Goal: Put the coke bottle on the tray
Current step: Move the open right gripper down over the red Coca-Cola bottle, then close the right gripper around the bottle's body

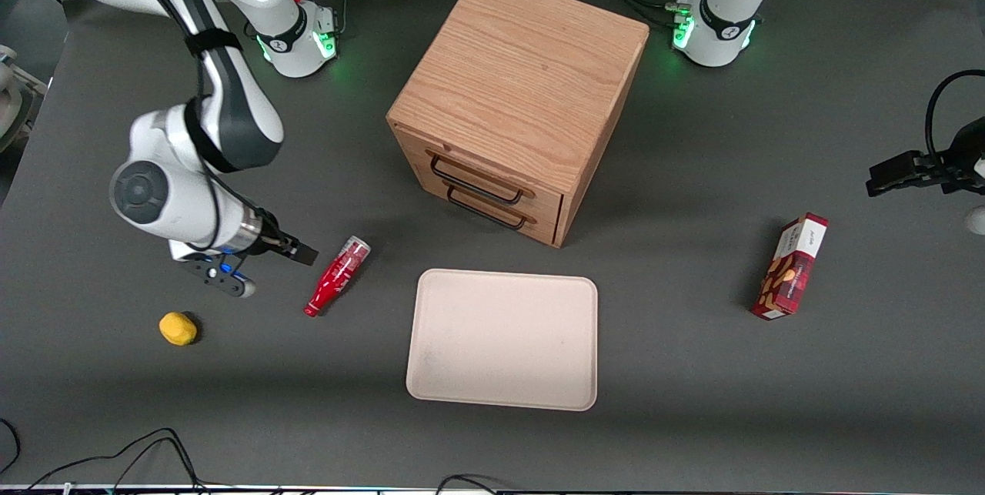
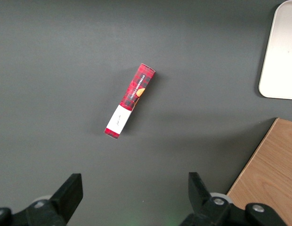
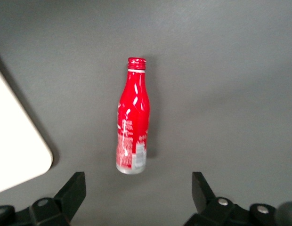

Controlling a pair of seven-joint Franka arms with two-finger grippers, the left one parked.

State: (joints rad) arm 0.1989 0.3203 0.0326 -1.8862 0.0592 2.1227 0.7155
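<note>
The coke bottle [image 1: 336,276] is a small red bottle lying on its side on the dark table, beside the beige tray [image 1: 500,341] toward the working arm's end. Its cap end points toward the front camera. My right gripper [image 1: 275,272] hovers just beside the bottle, farther from the tray, open and empty. In the right wrist view the bottle [image 3: 133,123] lies ahead of the open gripper [image 3: 136,184], its clear base end nearest the fingers, and a corner of the tray [image 3: 14,141] shows beside it.
A wooden two-drawer cabinet [image 1: 515,95] stands farther from the front camera than the tray. A yellow lemon-like object [image 1: 178,328] lies near the gripper. A red snack box [image 1: 791,265] lies toward the parked arm's end.
</note>
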